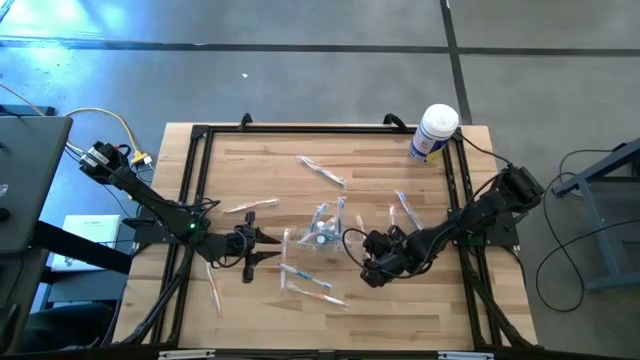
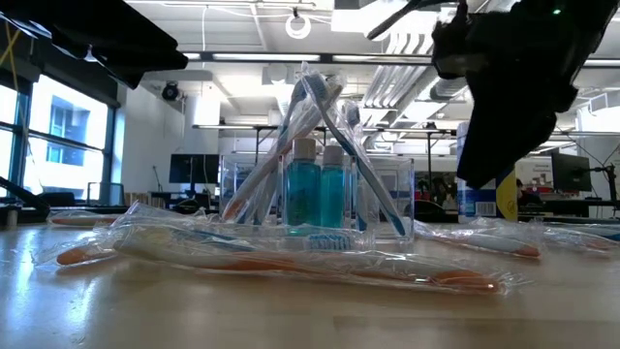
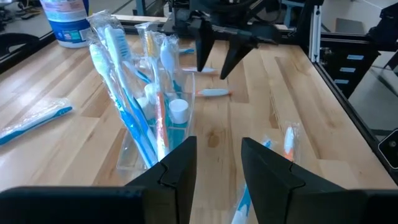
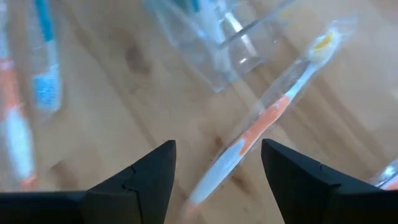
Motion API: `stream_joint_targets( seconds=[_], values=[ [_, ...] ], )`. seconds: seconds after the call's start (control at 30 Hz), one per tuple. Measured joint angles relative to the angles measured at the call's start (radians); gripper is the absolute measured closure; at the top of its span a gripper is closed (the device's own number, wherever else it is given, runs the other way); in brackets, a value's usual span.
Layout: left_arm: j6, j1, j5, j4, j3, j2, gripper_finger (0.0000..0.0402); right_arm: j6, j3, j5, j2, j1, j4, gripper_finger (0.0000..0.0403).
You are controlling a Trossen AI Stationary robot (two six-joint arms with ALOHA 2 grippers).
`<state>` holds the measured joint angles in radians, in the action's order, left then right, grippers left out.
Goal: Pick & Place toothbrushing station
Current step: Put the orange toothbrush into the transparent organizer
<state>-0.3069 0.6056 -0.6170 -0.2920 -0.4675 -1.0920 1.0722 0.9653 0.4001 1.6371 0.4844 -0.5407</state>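
The toothbrushing station point(image 1: 322, 228) is a clear plastic holder standing on its base at the table's middle. It holds several toothbrushes and two small bottles of blue liquid point(image 2: 315, 192). My left gripper point(image 1: 272, 248) is open just left of the station and points at it. The station stands ahead of its fingers in the left wrist view point(image 3: 155, 124). My right gripper point(image 1: 356, 246) is open just right of the station, above the table. Its wrist view shows a corner of the station point(image 4: 217, 43). Neither gripper touches anything.
A white canister with a blue label point(image 1: 433, 133) stands at the far right corner. Wrapped toothbrushes lie scattered on the wood, far point(image 1: 320, 170), left point(image 1: 250, 206), right point(image 1: 405, 212) and near point(image 1: 305, 283). One with an orange handle point(image 4: 267, 121) lies under my right gripper.
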Motion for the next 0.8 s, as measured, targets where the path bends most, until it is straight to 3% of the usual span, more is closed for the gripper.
stream_joint_targets(
  seconds=[0.27,0.57,0.8],
  values=[
    [-0.001,0.0,0.0,0.001,0.0,0.0,0.0278,-0.002,0.0,0.034,0.072,-0.008,-0.002,0.0174],
    [-0.001,0.0,0.0,0.002,0.0,0.0,0.0278,-0.003,0.0,0.149,0.119,-0.022,0.004,0.0174],
    [0.0,0.0,0.0,0.001,0.0,0.0,0.0278,-0.001,0.0,0.149,0.119,-0.053,-0.008,0.0174]
  ],
)
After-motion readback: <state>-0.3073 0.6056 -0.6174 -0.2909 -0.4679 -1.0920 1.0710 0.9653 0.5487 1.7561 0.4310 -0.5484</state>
